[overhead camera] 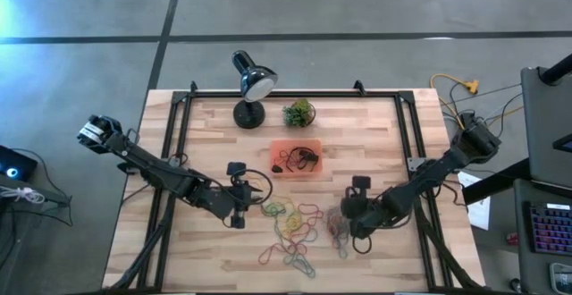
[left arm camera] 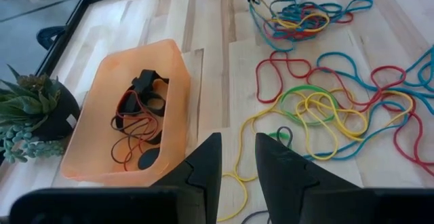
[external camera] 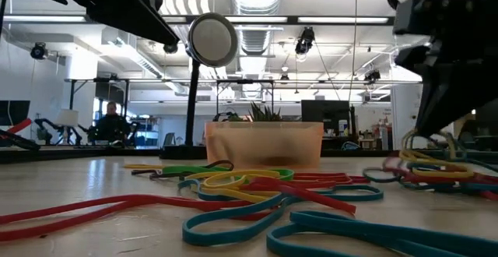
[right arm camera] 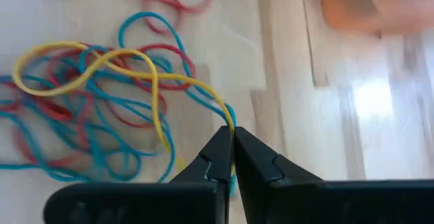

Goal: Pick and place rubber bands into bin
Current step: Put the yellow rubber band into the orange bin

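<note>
Many rubber bands in red, yellow, blue and green lie loose on the wooden table, one spread (overhead camera: 290, 228) at the middle and a tangled pile (overhead camera: 338, 230) to its right. My right gripper (right arm camera: 232, 137) is shut on bands at that pile's edge and also shows in the high view (overhead camera: 347, 216). The orange bin (overhead camera: 296, 158) stands farther back on its flat bottom, with a few dark and red bands (left arm camera: 139, 119) inside. My left gripper (left arm camera: 237, 161) hovers open near the bin's near corner, nothing between its fingers. My right gripper pinches a yellow band (right arm camera: 226, 117) between its fingertips, and a blue band (right arm camera: 229, 108) runs in beside it. The fingers slant steeply down from above. The yellow band runs from the tips back into the pile (right arm camera: 88, 108), which lies on the table.
A black desk lamp (overhead camera: 253, 85) and a small green plant (overhead camera: 299, 113) stand at the table's far edge behind the bin. Black frame rails (overhead camera: 179, 143) run along the table's left and right sides. Bare wood lies between the bin and the bands.
</note>
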{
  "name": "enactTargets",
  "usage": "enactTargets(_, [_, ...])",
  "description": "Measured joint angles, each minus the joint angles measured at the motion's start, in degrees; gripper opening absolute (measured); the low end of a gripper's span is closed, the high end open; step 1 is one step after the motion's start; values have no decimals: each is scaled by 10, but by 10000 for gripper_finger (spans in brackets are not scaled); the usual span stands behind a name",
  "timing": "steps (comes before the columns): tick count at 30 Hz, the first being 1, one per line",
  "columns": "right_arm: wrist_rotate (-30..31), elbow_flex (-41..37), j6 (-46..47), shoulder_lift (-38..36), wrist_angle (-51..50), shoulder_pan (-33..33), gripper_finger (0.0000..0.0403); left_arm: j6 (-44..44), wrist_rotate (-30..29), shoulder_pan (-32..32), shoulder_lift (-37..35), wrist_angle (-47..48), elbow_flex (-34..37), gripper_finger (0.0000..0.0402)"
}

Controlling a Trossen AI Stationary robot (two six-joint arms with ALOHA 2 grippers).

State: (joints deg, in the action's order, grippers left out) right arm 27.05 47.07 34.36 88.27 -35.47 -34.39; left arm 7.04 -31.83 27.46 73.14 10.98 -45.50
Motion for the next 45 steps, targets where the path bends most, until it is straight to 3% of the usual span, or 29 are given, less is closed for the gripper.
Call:
enactTargets(8, [-35,-3,20,7,1,-1,17,0,0,0,0,-4,0,75])
enactTargets(19, [-36,-5,21,7,-13,-1,107,0,0,0,0,-5,0,75])
enactTargets(24, [-35,-11,13,7,7,-1,128,0,0,0,0,-5,0,75])
enactTargets(30, [-44,-23,-45,7,92,-1,123,0,0,0,0,-5,0,75])
enactTargets(45, [-75,-24,-78,50,148,0,93,0,1,0,0,-12,1,75])
